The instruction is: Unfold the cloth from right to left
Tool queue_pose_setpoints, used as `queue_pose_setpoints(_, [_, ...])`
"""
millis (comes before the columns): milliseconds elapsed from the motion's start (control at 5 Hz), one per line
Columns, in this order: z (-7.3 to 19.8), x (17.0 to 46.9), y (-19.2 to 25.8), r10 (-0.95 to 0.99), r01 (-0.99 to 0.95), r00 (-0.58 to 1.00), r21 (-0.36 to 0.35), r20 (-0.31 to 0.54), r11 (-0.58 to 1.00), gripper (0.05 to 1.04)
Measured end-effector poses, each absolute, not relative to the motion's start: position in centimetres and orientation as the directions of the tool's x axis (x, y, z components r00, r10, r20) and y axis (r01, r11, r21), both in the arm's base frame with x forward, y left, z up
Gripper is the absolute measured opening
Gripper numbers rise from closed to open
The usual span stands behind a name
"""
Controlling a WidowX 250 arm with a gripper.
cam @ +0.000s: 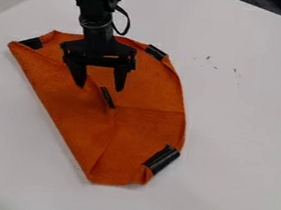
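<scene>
The work surface is a white table (250,110), its far edge crossing the top of the view and its left edge running diagonally at upper left. Small dark marks (234,70) show on the bare area toward the far edge.

The orange cloth (150,124) lies on the table, closer to the left edge than to the right. Its left side is a long, straight crease; a flap (70,95) is turned inward from this crease toward the middle of the cloth.

The robot arm (96,3) enters at upper left. The gripper (100,88) is open and holds nothing; its fingers are spread apart at the upper part of the cloth. Contact between fingertips and fabric cannot be confirmed.

Dark strips are attached to the cloth: a lower-right strip (162,159), an upper-right strip (156,53), an upper-left strip (31,42) and a narrow centre strip (107,97), which sits between and just below the fingertips.

Handling: the cloth is judged light, soft and limp, with felt-like grip, low slip risk and no fragility. Recommended grasp point: the flap's free corner at the centre strip, pinched as a single layer. Lift slightly, then draw toward the table's left edge. Too deep a pinch may catch the lower layer and drag the whole cloth.
</scene>
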State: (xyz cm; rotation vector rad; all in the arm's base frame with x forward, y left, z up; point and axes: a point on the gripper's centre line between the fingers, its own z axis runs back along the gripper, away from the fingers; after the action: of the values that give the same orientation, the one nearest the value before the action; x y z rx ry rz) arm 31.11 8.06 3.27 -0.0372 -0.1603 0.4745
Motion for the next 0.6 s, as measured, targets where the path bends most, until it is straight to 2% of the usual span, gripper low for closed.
queue_pose_setpoints(600, [1.99, 30.44, 7.56, 0.439, -0.440, 0.891, -0.020, 0.116, 0.898, 1.001])
